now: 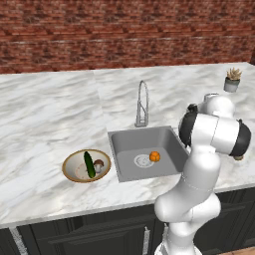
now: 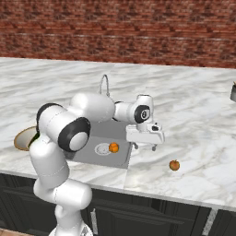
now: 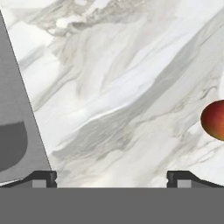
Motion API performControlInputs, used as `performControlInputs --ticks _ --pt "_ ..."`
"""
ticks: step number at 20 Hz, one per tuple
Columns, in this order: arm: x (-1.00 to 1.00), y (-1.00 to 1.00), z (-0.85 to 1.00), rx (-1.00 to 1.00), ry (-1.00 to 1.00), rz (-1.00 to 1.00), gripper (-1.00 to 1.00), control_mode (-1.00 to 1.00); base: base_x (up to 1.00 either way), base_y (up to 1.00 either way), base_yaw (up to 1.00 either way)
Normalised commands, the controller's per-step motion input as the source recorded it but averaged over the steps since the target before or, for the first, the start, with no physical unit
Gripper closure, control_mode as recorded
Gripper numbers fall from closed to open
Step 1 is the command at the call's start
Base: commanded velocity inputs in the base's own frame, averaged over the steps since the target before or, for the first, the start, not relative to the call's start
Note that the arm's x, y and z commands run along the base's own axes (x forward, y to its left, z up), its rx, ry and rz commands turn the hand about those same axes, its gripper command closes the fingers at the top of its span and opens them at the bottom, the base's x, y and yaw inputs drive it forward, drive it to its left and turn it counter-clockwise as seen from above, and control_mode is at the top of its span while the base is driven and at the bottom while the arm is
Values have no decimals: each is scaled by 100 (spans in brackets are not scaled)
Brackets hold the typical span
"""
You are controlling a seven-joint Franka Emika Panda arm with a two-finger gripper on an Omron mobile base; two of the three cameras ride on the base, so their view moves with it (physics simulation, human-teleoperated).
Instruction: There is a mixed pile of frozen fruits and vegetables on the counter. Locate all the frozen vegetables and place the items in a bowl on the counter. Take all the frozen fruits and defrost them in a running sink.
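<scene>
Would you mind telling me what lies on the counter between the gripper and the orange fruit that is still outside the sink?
Nothing: the right base view shows bare marble counter between the open gripper and the orange fruit.

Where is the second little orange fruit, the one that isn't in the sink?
The fruit lies on the marble counter right of the sink, near the front edge. In the right base view it sits just beyond the open gripper.

The arm (image 2: 64,138) has glossy white rounded shells with black rings at the joints. Its white hand (image 2: 144,134) carries a dark round mark, perhaps a logo. The fingers (image 3: 42,178) are dark.
</scene>
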Motion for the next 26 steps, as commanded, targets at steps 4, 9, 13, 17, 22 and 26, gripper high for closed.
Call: performControlInputs --ticks 4,9,13,17,22,26 --pt "0 -54 -2 0 11 -10 -100 -100 0 0 0" --pt "0 -44 -10 0 9 -13 -100 -100 0 0 0" --pt "0 -9 -1 0 -3 -2 -100 -100 0 0 0" --pt "0 -24 -5 0 -3 0 -100 -100 0 0 0" --pt "-18 -29 -10 0 -11 0 -100 -100 0 0 0" --pt "-10 -3 -2 0 -19 3 -100 -100 0 0 0"
